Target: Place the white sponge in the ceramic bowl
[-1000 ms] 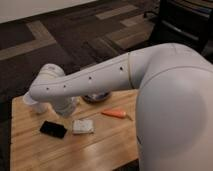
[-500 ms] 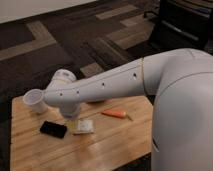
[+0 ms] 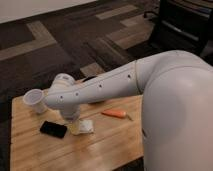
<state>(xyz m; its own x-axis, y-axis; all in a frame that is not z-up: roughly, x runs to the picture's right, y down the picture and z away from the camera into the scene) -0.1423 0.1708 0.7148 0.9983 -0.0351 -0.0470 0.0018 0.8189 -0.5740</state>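
A robot's white jointed arm (image 3: 110,85) reaches across a pale wooden tabletop (image 3: 115,145), its gripper (image 3: 73,121) pointing down at the left edge of the small whitish-grey rectangular sponge (image 3: 86,126), which lies flat on the wood. The jaws stand released, with nothing grasped. A flat black phone (image 3: 53,129) lies just to the sponge's left, a white cylindrical cup (image 3: 34,98) stands near the far left edge, and an orange carrot (image 3: 115,113) rests to the right. The dark glossy ceramic bowl (image 3: 91,79) sits at the far side of the tabletop, mostly hidden behind the arm, with only a sliver of dark rim showing. The step in hand appears to be the pick-up. To do it well, the gripper likely needs to centre over the sponge rather than its edge, keeping clear of the phone close by, then settle until the jaws straddle the pad before squeezing. The sponge is soft and thin, so a low, light pinch should serve best. The lift must then rise high enough to clear the bowl's rim.
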